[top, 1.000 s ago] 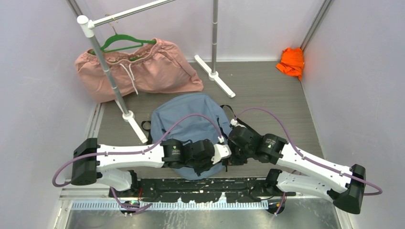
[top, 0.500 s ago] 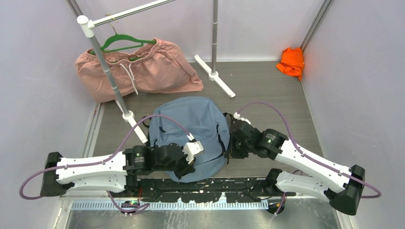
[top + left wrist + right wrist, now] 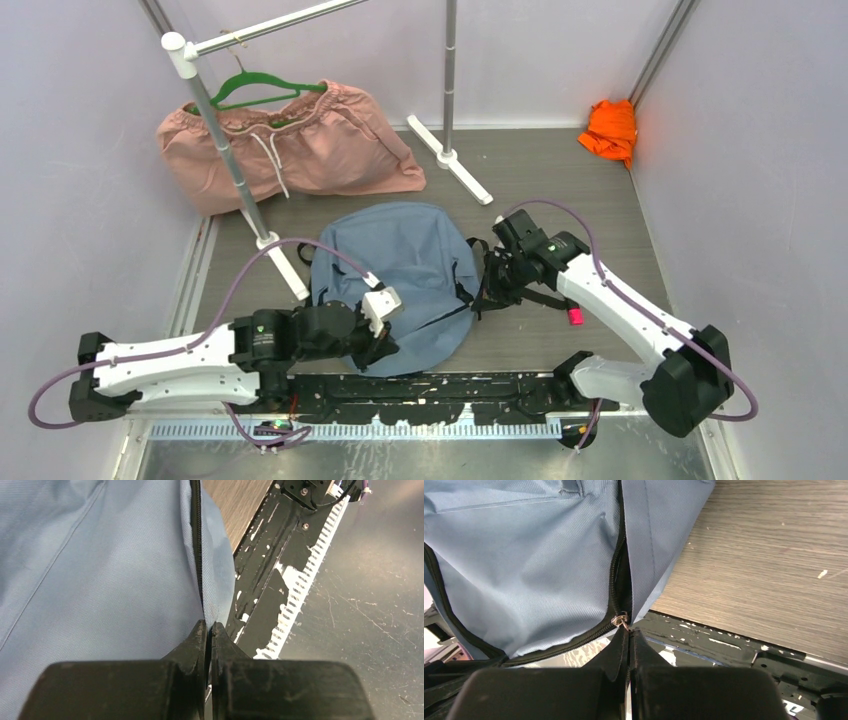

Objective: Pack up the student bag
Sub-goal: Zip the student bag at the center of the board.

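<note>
A pink drawstring fabric garment (image 3: 330,150) hangs from a green hanger (image 3: 262,85) on a metal clothes rack (image 3: 225,150) at the far left of the grey wood-grain bench (image 3: 560,200). A crumpled small orange cloth (image 3: 611,130) lies in the far right corner.

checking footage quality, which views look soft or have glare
Left wrist view: left gripper blurred up close, student bag weave sharp. Right wrist view: right gripper soft, zipper pull crisp. Top external view: evenly lit, faint sheen on the metal sheet at the near edge.
</note>
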